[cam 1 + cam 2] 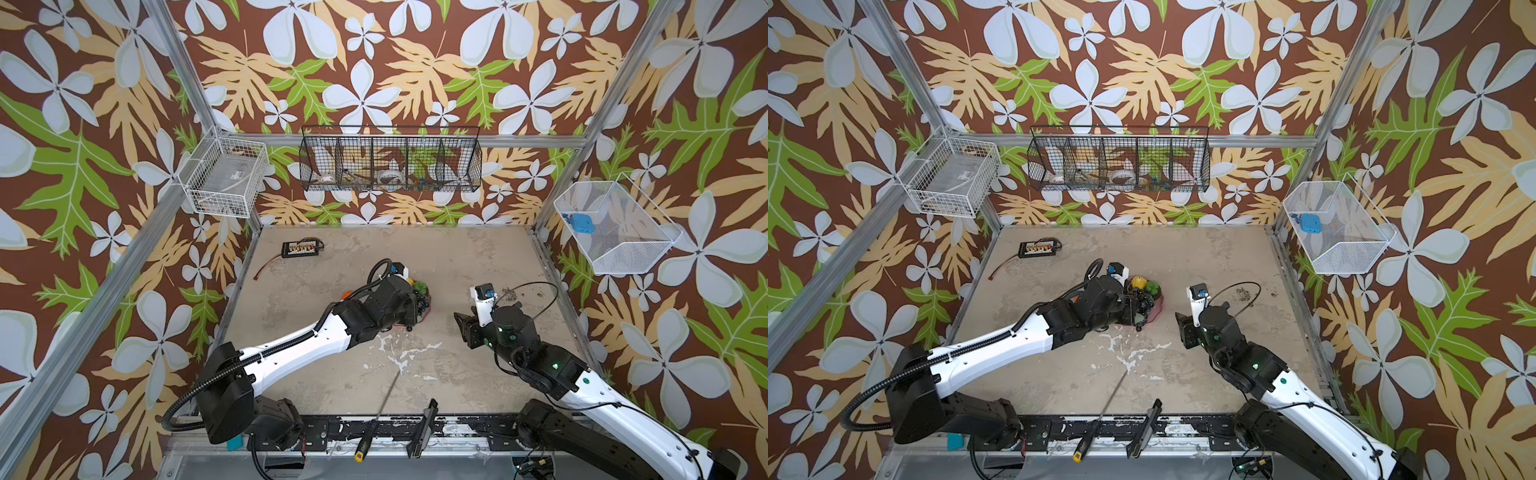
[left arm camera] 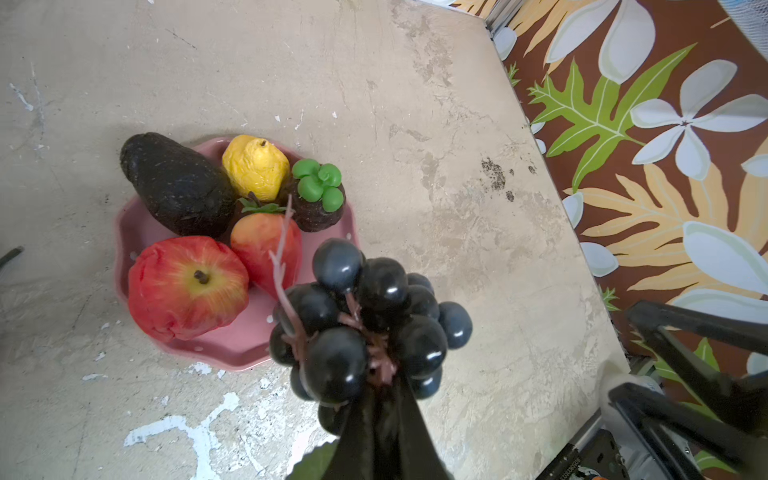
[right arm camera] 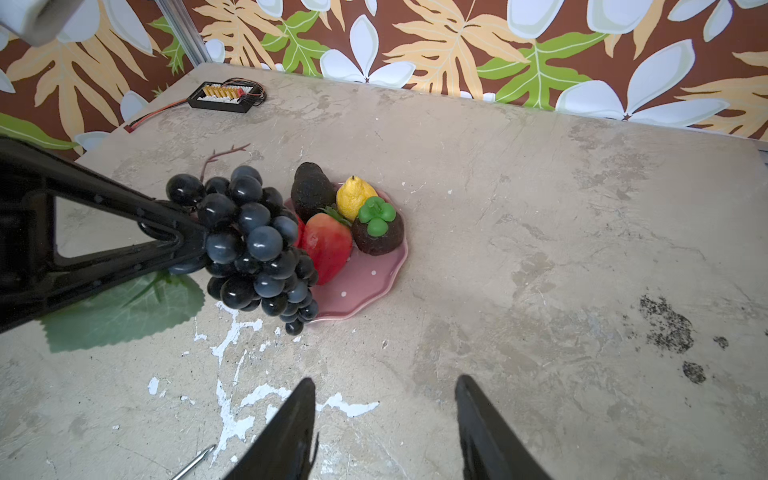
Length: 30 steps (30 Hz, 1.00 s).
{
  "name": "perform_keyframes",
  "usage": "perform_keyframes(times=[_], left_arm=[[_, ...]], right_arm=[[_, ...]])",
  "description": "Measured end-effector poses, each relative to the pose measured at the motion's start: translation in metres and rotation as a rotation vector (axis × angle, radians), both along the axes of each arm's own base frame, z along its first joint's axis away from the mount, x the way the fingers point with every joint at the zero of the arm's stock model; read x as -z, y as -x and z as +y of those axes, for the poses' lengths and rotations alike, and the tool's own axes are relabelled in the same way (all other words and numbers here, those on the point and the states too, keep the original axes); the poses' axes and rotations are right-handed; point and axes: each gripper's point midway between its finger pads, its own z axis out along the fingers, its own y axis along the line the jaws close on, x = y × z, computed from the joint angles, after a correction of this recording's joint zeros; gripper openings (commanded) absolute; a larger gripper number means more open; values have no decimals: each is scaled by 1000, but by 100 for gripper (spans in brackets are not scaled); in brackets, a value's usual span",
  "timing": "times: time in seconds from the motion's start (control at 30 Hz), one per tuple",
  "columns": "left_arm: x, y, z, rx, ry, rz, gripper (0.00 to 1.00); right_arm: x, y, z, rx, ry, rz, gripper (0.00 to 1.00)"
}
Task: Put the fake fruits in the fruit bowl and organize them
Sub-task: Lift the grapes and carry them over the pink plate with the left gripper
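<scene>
Left tool (image 2: 384, 390), on left arm (image 1: 291, 349) stretched forward over tabletop (image 2: 415, 124), clamped shut on dark plastic grape bunch (image 2: 334, 363) with green leaf (image 3: 124, 311), bunch at rim of scalloped pink polka-dot fruit bowl (image 2: 232, 353) carrying red apple (image 2: 187, 286), red strawberry (image 2: 266, 245), dark avocado (image 2: 174, 183), yellow lemon (image 2: 255, 166), right arm (image 1: 540, 365) bent, right tool (image 3: 384, 380) half open, empty.

In fruit bowl (image 2: 232, 347): avocado (image 2: 176, 185), lemon (image 2: 255, 166), strawberry (image 2: 266, 245), apple (image 2: 187, 286); grape bunch (image 2: 361, 324) at bowl's edge; connector board (image 3: 222, 96) behind, left.

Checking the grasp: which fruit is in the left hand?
The dark grape bunch: it hangs from the shut left hand, while the avocado, lemon, strawberry, apple and green-topped piece lie in the dish.
</scene>
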Motion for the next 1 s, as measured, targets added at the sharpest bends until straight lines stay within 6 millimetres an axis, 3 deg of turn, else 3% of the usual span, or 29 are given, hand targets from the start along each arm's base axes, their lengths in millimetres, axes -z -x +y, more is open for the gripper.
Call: perform_keyframes(times=[0.23, 0.53, 1.0], left_arm=[[3, -5, 11, -29, -55, -34, 0], [-11, -16, 15, -47, -103, -114, 0], [41, -11, 5, 19, -180, -17, 0]], right_arm=[[0, 0, 0, 0, 0, 0, 54], [1, 0, 0, 0, 2, 3, 54], [1, 1, 0, 0, 3, 4, 54]])
